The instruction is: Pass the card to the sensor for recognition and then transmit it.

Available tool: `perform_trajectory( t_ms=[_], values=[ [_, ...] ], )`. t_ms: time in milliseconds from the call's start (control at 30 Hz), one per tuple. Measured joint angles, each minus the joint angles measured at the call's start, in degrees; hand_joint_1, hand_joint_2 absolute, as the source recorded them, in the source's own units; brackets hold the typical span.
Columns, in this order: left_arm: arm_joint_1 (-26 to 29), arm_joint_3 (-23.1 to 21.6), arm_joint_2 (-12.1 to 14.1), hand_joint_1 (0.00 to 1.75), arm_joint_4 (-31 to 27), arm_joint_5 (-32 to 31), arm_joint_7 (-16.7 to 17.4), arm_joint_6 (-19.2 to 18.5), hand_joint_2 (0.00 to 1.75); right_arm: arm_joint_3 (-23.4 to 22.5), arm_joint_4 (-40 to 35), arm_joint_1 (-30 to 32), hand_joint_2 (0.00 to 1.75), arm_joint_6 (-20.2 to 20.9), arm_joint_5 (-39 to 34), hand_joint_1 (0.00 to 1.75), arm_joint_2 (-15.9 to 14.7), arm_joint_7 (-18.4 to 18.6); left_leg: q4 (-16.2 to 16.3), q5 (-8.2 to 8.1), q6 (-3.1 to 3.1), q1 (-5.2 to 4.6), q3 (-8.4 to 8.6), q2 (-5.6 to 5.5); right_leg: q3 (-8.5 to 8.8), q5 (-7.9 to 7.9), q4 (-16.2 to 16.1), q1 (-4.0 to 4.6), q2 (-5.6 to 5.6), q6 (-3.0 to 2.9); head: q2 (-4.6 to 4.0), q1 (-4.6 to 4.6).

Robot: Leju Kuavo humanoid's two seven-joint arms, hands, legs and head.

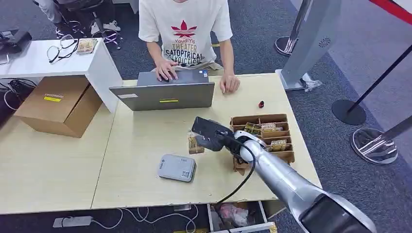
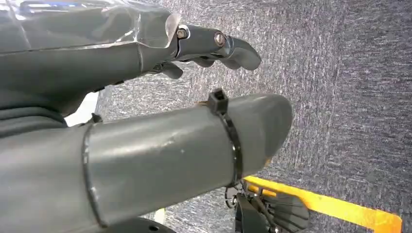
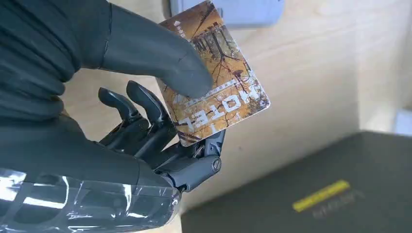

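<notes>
Now the right hand [image 1: 210, 135] pinches the card [image 1: 196, 144] between thumb and fingers, above the table [image 1: 141, 131]. Sensor [image 1: 177, 168] lies at its seven o'clock. Left hand [image 2: 145, 87] hangs with fingers loosely apart, holding nothing.

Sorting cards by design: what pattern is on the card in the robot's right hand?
Brownish-orange tree scene with white MOTEL lettering on the card, clearest in the right wrist view.

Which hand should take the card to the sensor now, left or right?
Right. The right hand already pinches the card above the table, close to the grey sensor. The left hand hangs over the carpet, holding nothing.
</notes>
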Motion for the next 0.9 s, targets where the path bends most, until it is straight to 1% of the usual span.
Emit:
perform_trajectory(
  t_ms=[167, 300, 567, 733, 900],
  values=[
    [0.07, 0.00, 0.00, 0.00, 0.00, 0.29, -0.70, 0.33, 0.00, -3.09, -5.98, 0.85, 1.75, -1.38, -0.35, 1.75, -1.27, -0.09, 0.00, 0.00, 0.00, 0.00, 0.00, 0.00, -0.01, 0.00, 0.00, 0.00, 0.00, 0.00, 0.00, -0.02],
    [0.24, 0.00, 0.02, 0.00, 0.00, 0.44, -1.16, 0.66, 0.00, -6.28, -12.45, 2.60, 1.75, -3.26, 0.87, 1.75, -2.19, -0.52, 0.00, 0.00, 0.00, 0.00, -0.01, -0.01, -0.01, 0.00, 0.00, 0.00, 0.00, 0.00, 0.00, 0.00],
    [0.27, 0.00, 0.07, 0.00, 0.02, 0.24, -1.71, 1.42, 0.00, -10.95, -22.44, 4.96, 1.75, -7.76, 6.19, 1.75, -2.91, -0.77, 0.00, 0.00, 0.00, 0.00, -0.01, 0.00, -0.01, 0.00, 0.00, 0.00, 0.00, 0.00, 0.00, -0.02],
    [0.20, -0.09, 0.09, 0.00, 0.00, -0.11, -1.68, 1.86, 0.00, -13.23, -25.78, 4.88, 1.75, -9.14, 8.85, 1.75, -3.00, -0.39, 0.00, 0.00, 0.00, 0.00, -0.01, -0.01, -0.01, 0.00, 0.01, 0.00, 0.00, 0.00, 0.00, -0.02],
    [-0.05, -0.22, 0.09, 0.00, 0.00, -0.26, -1.49, 1.90, 0.00, -14.58, -25.93, 3.55, 1.75, -9.46, 10.38, 1.75, -2.97, -0.24, 0.00, 0.00, 0.00, 0.00, -0.02, -0.01, 0.00, 0.00, 0.01, 0.00, -0.01, 0.00, 0.00, -0.02]
  ],
)
